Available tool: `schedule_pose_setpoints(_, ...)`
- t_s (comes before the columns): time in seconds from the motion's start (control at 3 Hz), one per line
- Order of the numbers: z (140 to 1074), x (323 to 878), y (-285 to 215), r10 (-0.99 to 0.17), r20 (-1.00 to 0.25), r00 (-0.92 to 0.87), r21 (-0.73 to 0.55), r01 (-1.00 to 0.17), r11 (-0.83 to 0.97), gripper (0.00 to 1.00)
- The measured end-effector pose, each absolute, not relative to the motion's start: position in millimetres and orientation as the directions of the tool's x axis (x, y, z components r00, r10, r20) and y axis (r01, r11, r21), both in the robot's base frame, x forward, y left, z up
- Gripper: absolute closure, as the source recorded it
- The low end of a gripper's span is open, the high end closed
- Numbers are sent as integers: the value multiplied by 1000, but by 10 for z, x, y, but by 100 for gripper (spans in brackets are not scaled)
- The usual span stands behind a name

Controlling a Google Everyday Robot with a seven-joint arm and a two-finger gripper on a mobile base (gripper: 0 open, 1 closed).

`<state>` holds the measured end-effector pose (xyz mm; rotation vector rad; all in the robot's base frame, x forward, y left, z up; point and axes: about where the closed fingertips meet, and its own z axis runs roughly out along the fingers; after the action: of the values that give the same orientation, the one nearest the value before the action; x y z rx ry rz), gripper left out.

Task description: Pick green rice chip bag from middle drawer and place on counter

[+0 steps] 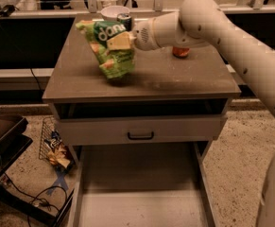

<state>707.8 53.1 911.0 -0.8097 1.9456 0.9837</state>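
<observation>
The green rice chip bag (107, 48) hangs upright over the counter (175, 77), its lower end at or just above the top on the left half. My gripper (122, 40) is shut on the bag's upper right side, with the white arm reaching in from the right. The middle drawer (139, 188) is pulled out below the cabinet, and its pale floor shows nothing on it.
A white bowl (114, 12) and a dark can (124, 19) stand at the counter's back edge behind the bag. An orange-red can (180, 51) stands under my arm. The drawer front with the black handle (140, 136) is below. A crumpled wrapper (58, 155) and cables lie on the floor left.
</observation>
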Motion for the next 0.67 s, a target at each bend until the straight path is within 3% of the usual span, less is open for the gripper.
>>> schedule_pose_setpoints(0.33, 9117, 7005, 774, -208, -862, -463, 346, -836, 427, 100)
schedule_pose_setpoints(0.67, 9107, 6997, 805, -211, -861, -463, 347, -838, 422, 82)
